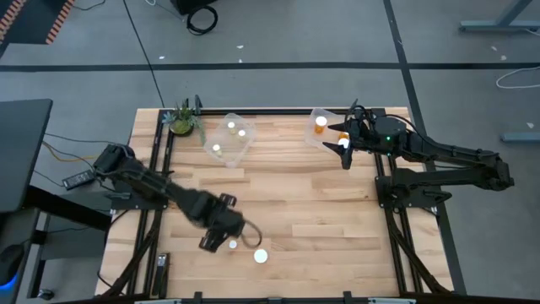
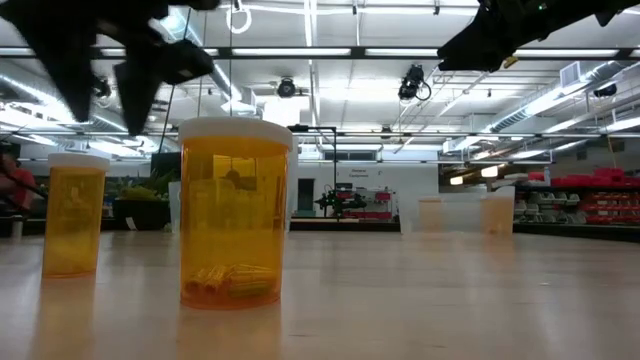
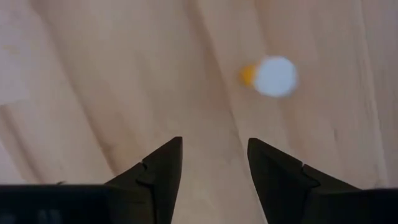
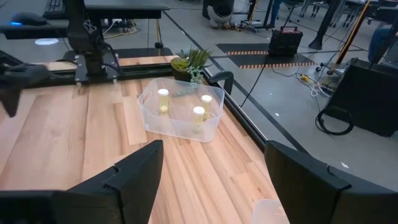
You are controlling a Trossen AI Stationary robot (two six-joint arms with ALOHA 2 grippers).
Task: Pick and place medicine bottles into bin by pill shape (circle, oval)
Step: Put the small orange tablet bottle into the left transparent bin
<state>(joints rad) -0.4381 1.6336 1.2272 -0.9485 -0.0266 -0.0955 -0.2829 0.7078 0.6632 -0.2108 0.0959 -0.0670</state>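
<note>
Two medicine bottles with white caps and amber bodies stand upright near the table's front edge, one (image 1: 233, 245) (image 2: 232, 215) beside the other (image 1: 261, 256) (image 2: 72, 215). My left gripper (image 1: 218, 236) (image 3: 214, 180) hovers above the table just left of them, pointing down, open and with nothing between its fingers. In the left wrist view one white cap (image 3: 273, 76) shows from above, ahead of the fingers. My right gripper (image 1: 346, 159) (image 4: 214, 186) waits open above the far right of the table.
A clear bin (image 1: 229, 139) (image 4: 180, 109) at the far left holds three bottles. A second clear bin (image 1: 321, 133) at the far right holds orange bottles, under my right gripper. A green potted plant (image 1: 182, 121) (image 4: 189, 61) stands at the far left corner.
</note>
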